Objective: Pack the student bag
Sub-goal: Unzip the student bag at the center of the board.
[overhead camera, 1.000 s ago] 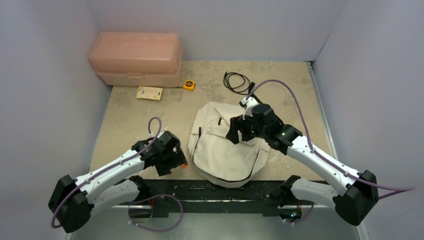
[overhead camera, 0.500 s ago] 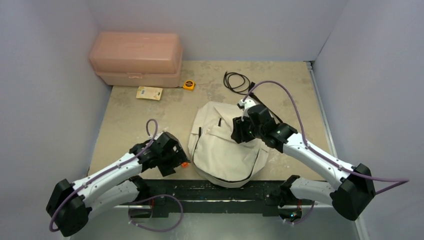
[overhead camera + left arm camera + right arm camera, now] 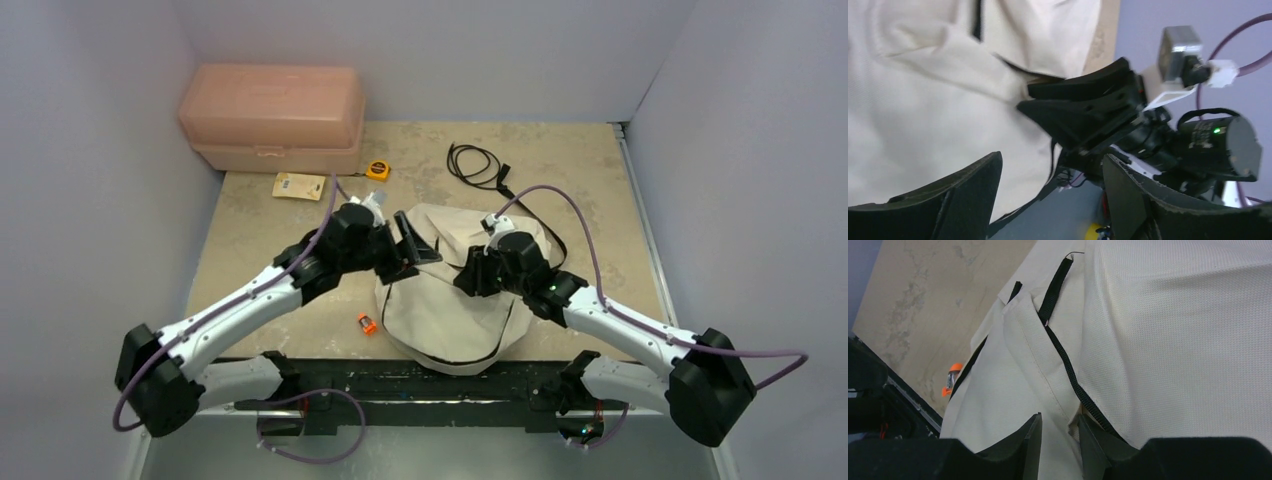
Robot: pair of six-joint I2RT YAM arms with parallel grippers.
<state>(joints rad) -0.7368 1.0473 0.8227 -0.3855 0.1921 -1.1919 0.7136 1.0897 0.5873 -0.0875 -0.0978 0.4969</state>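
**Student bag [image 3: 440, 310] pinched by the right tool [image 3: 470, 278], left tool [image 3: 418, 250] spread beside it**

From above, the student bag lies flat on the counter [image 3: 260, 250] close to the near edge, between the two arms. Its long axis runs from the near edge toward the back wall. The left tool is over the bag's far-left part and the right tool is on its far-right part, so the two face each other across the cloth. A small orange item [image 3: 367, 323] lies just left of the bag. A yellow tape measure [image 3: 377, 170], a yellowish card [image 3: 299, 186] and a pink plastic box [image 3: 270, 118] sit farther back, well apart from it, while a black cable runs down to the bag's right edge.

In the left wrist view, the left tool's fingers [image 3: 973, 185] stand wide apart with nothing between them and cream cloth below. Straight ahead, the right tool [image 3: 1024, 98] tapers onto a puckered fold of the bag.

In the right wrist view, the right tool's fingers [image 3: 1030, 437] stand narrow. A ridge of cloth beside the black zipper line [image 3: 1063, 360] sits in the gap. This reads as a pinch on the bag, though how firm it is cannot be told.

The coming move likely turns on that seam. It lies directly ahead of the open left tool, toward the right arm, so the left tool would take the opposite edge and spread the mouth.
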